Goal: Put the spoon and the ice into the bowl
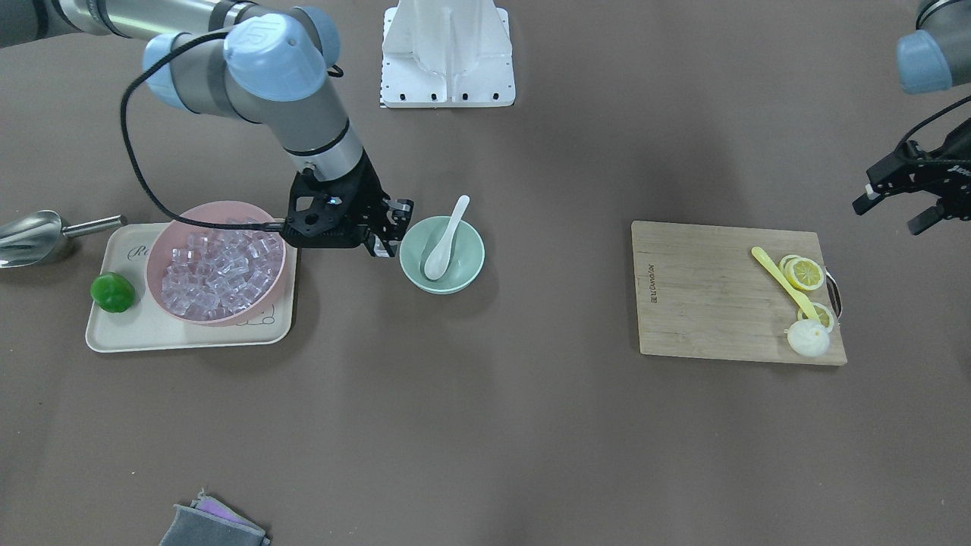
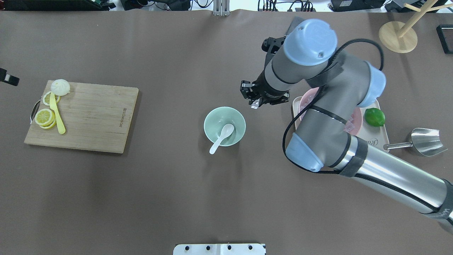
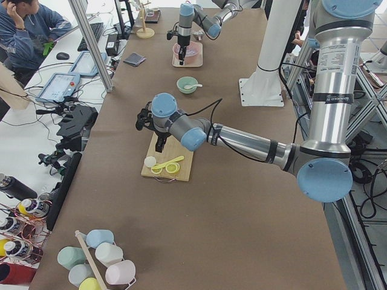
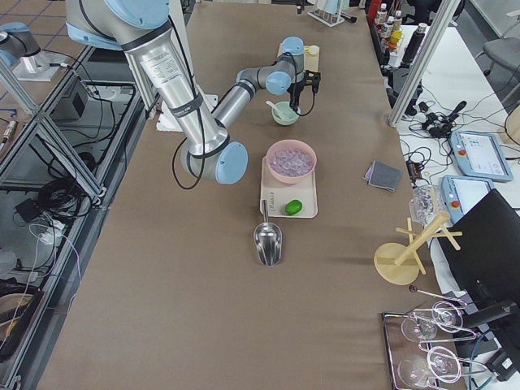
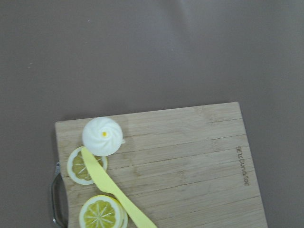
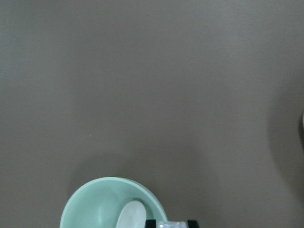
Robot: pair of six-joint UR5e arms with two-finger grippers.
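The translucent white spoon (image 1: 444, 244) lies in the mint-green bowl (image 1: 474, 264), scoop down and handle over the rim. It also shows in the overhead view (image 2: 222, 137). My right gripper (image 2: 255, 102) hovers just beside the bowl (image 2: 212, 124), between it and the pink bowl, shut on a clear ice cube (image 2: 254, 105). The right wrist view shows the cube (image 6: 170, 224) between the fingertips, right next to the bowl's rim (image 6: 92, 206). My left gripper (image 1: 899, 211) hangs open and empty above the table, beyond the cutting board.
A pink bowl (image 1: 155, 258) full of ice cubes stands on a cream tray (image 1: 190, 334) with a lime (image 1: 112, 293). A steel scoop (image 1: 30, 236) lies beside the tray. A cutting board (image 1: 705, 303) holds lemon slices, a yellow utensil and a bun.
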